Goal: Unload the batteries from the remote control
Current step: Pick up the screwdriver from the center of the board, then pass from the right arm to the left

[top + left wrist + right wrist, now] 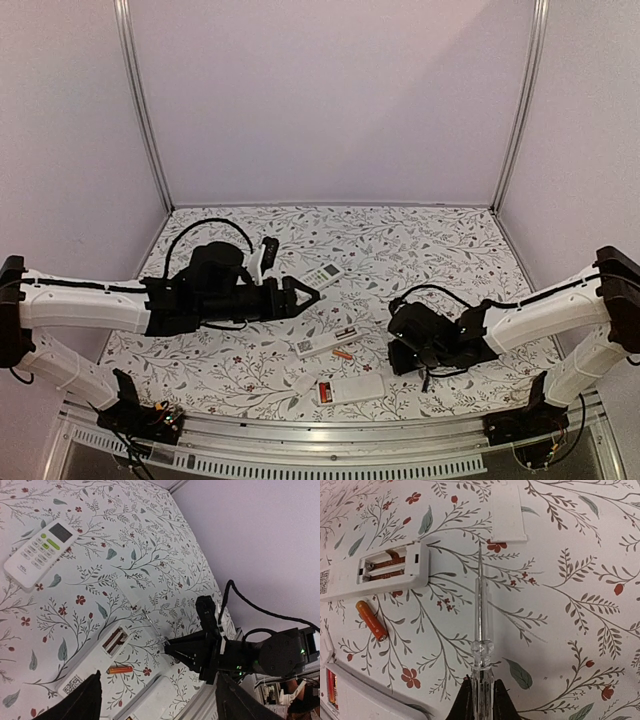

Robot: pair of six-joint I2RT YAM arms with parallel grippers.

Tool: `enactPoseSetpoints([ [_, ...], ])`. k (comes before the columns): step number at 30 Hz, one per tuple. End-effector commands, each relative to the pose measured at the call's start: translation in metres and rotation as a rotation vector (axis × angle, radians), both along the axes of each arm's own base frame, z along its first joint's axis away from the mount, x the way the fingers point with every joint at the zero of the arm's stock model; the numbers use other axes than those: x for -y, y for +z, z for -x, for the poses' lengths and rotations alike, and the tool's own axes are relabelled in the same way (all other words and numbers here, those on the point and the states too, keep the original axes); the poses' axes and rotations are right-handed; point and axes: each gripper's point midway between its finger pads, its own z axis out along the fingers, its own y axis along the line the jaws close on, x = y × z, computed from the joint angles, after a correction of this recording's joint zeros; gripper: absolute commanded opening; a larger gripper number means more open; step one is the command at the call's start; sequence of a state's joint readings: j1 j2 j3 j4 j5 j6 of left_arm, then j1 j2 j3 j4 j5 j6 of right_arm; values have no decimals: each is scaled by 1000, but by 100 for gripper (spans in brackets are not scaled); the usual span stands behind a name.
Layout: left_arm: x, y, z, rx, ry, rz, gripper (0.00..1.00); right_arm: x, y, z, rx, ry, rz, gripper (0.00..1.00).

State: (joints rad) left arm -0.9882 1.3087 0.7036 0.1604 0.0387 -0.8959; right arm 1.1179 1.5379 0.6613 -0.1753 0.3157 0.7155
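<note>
1 orange cylindrical battery (343, 354) out beside the opened white remote control (328, 342) — another white remote (352, 388) at 6 o'clock looks loaded. Right jaws clamp a clear screwdriver (480, 630); left jaws apart.

This is a robotics lab test cell rather than a home or office. Two white-and-black robot arms, the left arm (80, 305) and the right arm (550, 312), are bolted to a slotted aluminium rail (330, 438) along the near edge of the desk (430, 235). The desk is covered by a printed floral sheet. Plain pale lilac walls (330, 100) close it in on three sides, held by bare metal posts (140, 100) at the corners, so it is a built enclosure and not a furnished room. Black cables (205, 227) loop over the arms, and loose wiring (160, 418) sits exposed at their bases.
</note>
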Motion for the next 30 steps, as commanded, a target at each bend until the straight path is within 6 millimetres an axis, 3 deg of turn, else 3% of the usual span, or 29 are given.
enactPoseSetpoints([
  [1, 11, 18, 4, 39, 0, 58, 78, -17, 54, -1, 60, 4, -241, 0],
  [6, 26, 40, 9, 72, -8, 150, 78, -39, 152, 4, 219, 94, -657, 0],
  [9, 41, 55, 18, 90, -45, 212, 78, -39, 190, 8, 304, 137, -759, 0],
  [14, 72, 81, 39, 143, -157, 290, 79, -49, 231, 21, 396, 245, -872, 0],
  [17, 81, 96, 45, 177, -193, 340, 80, -57, 244, 29, 421, 297, -910, 0],
  [22, 94, 105, 52, 190, -236, 386, 79, -67, 243, 34, 412, 329, -922, 0],
  [30, 103, 102, 53, 182, -259, 399, 54, -70, 242, 37, 410, 334, -932, 0],
])
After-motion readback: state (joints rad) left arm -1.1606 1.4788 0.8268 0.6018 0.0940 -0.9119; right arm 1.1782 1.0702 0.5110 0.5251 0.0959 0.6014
